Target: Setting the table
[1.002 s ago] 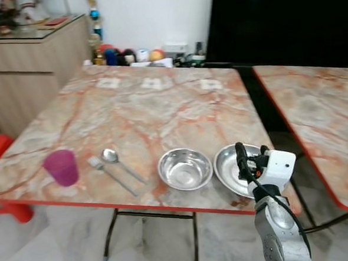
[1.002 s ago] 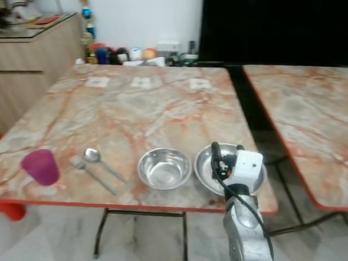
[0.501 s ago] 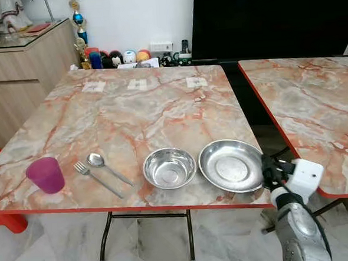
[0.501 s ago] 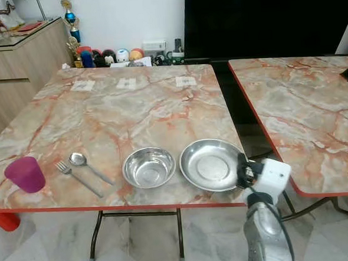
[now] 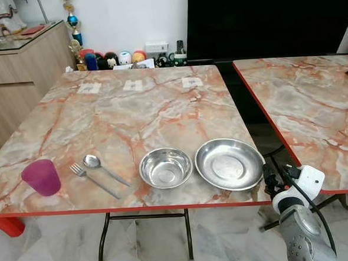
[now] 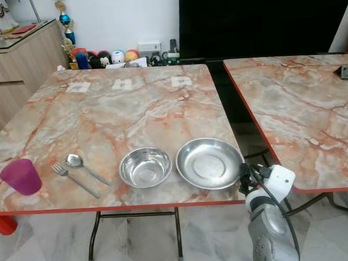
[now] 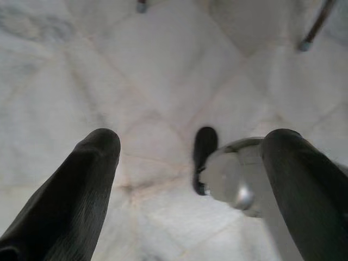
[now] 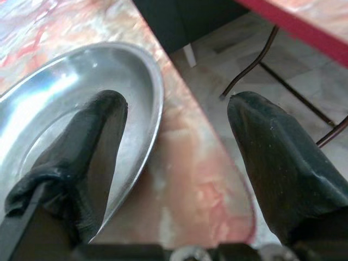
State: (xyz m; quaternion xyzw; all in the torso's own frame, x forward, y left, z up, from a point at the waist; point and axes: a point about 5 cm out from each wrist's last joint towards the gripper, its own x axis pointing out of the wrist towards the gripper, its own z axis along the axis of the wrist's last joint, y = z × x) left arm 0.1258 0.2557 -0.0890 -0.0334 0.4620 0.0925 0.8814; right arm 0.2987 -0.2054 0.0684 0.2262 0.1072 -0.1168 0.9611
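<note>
Marble table (image 5: 132,118), plate (image 5: 229,164) beside right claw (image 5: 270,181)

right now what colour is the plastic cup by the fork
Magenta-purple; the plastic cup shows best in the left eye view.

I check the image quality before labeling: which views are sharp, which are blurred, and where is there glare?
Eye views: sharp, with soft glare on the steel plate and bowl. Left wrist view: floor soft, fingers blurred. Right wrist view: near fingers out of focus.
</note>
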